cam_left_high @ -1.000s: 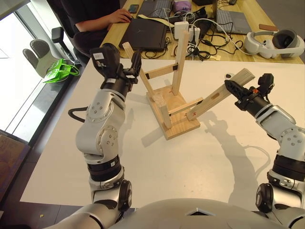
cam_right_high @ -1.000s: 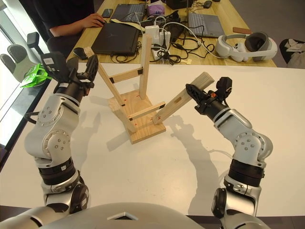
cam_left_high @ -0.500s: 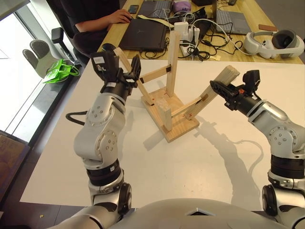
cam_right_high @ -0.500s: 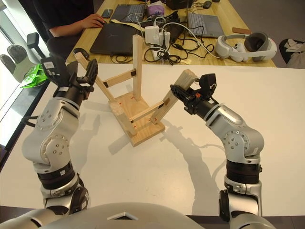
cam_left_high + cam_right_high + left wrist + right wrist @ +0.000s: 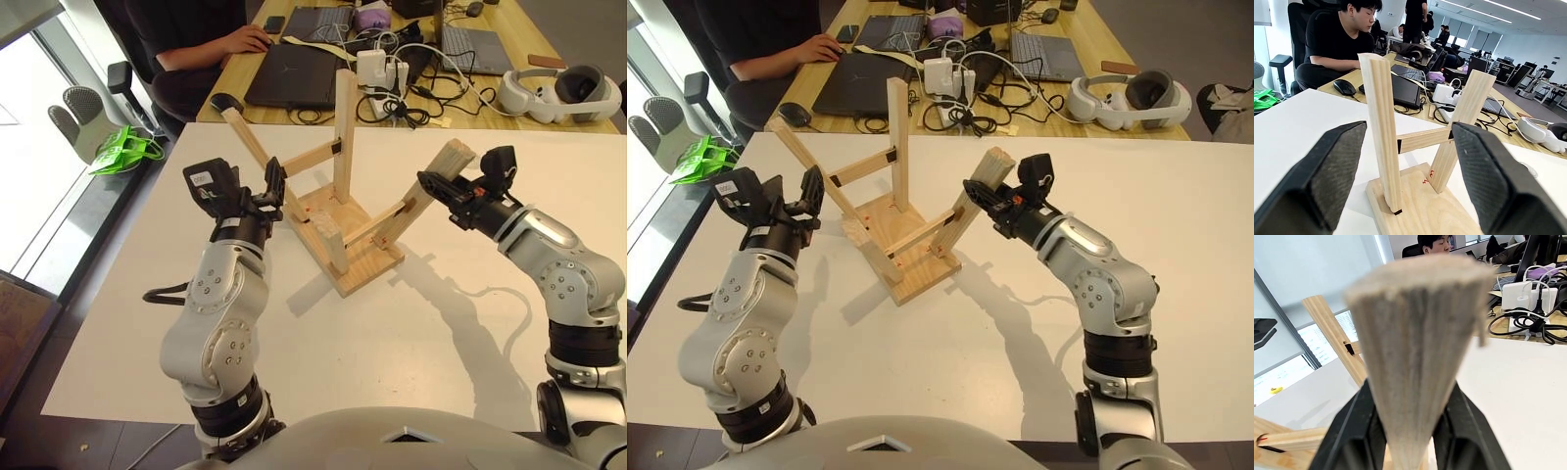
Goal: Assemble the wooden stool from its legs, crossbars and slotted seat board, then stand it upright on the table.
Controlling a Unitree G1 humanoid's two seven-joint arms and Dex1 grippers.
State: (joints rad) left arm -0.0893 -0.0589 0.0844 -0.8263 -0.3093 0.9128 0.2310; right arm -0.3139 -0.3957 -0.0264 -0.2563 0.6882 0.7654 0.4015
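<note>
The wooden stool lies upside down on the white table, its seat board (image 5: pixel 367 266) flat and its legs pointing up. One leg (image 5: pixel 344 132) stands upright and is joined by a crossbar (image 5: pixel 309 157) to a tilted leg (image 5: pixel 253 145). My right gripper (image 5: pixel 443 186) is shut on the top end of another slanted leg (image 5: pixel 416 206), seen close up as the leg end (image 5: pixel 1415 333). My left gripper (image 5: pixel 245 191) is open just short of the tilted leg, its pads (image 5: pixel 1332 176) apart on either side of the leg (image 5: pixel 1382 132) ahead.
A wooden desk behind the table carries a laptop (image 5: pixel 294 73), tangled cables (image 5: pixel 411 93), a mouse (image 5: pixel 223 101) and a headset (image 5: pixel 563 88). A person sits there. The table's left edge is near my left arm. Bare white table lies in front of the stool.
My left gripper has drawn back and down from the tilted leg. My right gripper has moved left with its leg, which now stands steeper, and the stool has shifted left.
</note>
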